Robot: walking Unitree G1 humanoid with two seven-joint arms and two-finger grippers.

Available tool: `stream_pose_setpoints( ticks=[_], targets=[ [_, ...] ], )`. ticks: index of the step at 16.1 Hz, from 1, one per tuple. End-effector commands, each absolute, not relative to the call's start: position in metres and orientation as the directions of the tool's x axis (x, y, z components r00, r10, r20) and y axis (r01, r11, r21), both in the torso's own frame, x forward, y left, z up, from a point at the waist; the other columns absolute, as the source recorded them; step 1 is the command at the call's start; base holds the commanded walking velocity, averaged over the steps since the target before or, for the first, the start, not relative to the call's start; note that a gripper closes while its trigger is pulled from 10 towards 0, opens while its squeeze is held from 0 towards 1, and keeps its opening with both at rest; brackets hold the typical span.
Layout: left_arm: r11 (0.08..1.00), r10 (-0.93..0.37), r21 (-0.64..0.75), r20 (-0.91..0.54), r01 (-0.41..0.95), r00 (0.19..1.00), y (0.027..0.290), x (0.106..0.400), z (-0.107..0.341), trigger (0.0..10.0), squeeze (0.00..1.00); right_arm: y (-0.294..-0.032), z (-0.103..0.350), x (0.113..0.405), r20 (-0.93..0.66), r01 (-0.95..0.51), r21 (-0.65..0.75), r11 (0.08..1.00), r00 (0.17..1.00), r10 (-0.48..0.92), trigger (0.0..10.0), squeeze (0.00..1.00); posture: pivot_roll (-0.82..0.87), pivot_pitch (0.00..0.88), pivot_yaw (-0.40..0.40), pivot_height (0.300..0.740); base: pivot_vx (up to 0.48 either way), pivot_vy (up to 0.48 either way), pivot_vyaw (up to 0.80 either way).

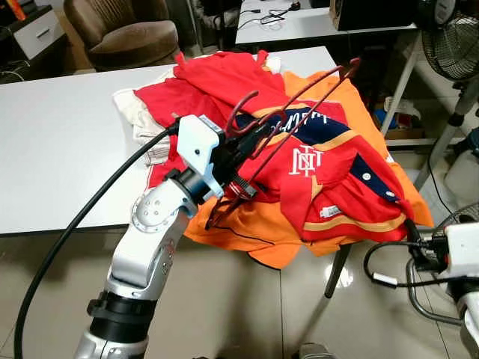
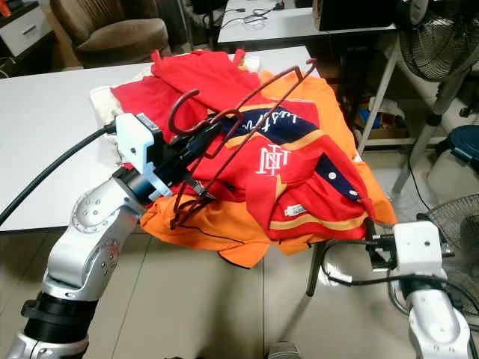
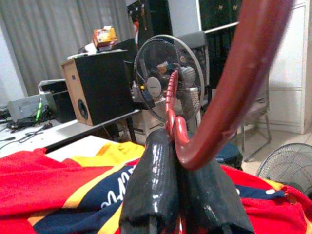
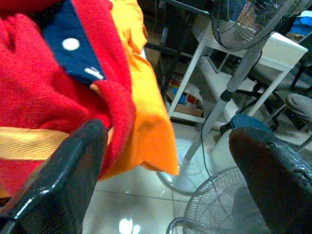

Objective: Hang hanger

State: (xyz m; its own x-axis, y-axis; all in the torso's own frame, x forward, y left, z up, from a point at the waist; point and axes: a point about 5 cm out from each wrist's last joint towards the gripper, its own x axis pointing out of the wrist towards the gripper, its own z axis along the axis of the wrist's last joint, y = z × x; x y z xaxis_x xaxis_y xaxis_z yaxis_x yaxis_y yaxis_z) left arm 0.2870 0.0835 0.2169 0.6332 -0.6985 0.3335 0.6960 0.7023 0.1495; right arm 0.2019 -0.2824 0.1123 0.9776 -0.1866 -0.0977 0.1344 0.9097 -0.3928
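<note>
Left eye view: left gripper [image 1: 238, 161] sits centre frame, fingers clamped on the dark red hanger [image 1: 299, 105] near the base of its hook; the hanger frame runs up toward upper right, over the pile of clothes [image 1: 314, 172] heaped on the right end of the white table [image 1: 60, 142]. The top garment is a red jersey with navy and yellow trim, over an orange one. The brown armchair [image 1: 123, 30] is at upper left, a standing fan [image 1: 453, 45] at upper right. Right eye view: same scene; right gripper [image 2: 372, 250] hangs low at lower right, just below the drooping hem of the clothes, not touching the hanger. Left wrist view: both black fingers [image 3: 151, 190] pinch the hanger's rod at lower centre, hook curving up to the upper right, with a speaker [image 3: 95, 90] and a fan behind. Right wrist view: fingers [image 4: 63, 180] spread wide with nothing between them, red and orange fabric at upper left, tiled floor [image 4: 141, 204] below. Handling, my read: the hanger looks like thin coated wire, so it is light, fairly stiff but springy, and could pivot in a two-finger pinch. The neck below the hook is the right hold; it keeps the hook free for a rail. No rail in sight to hang it on.
</note>
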Motion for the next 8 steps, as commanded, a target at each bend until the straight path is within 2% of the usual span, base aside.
stream_pose_setpoints(
  ticks=[1,8],
  targets=[
    [0.697,-0.703,0.161,0.341,0.698,0.624,0.084,0.289,0.221,10.0,0.0,-0.284,0.115,0.203,-0.079,0.139,-0.392,0.909,0.98,-0.184,10.0,0.0,-0.34,0.06,0.142,0.74,0.0,0.0,0.0],
    [0.709,-0.693,0.162,0.345,0.687,0.633,0.086,0.29,0.223,10.0,0.0,-0.288,0.106,0.221,-0.115,0.089,-0.376,0.922,0.983,-0.142,10.0,0.0,-0.31,0.06,0.137,0.74,0.0,0.0,0.0]
  ],
)
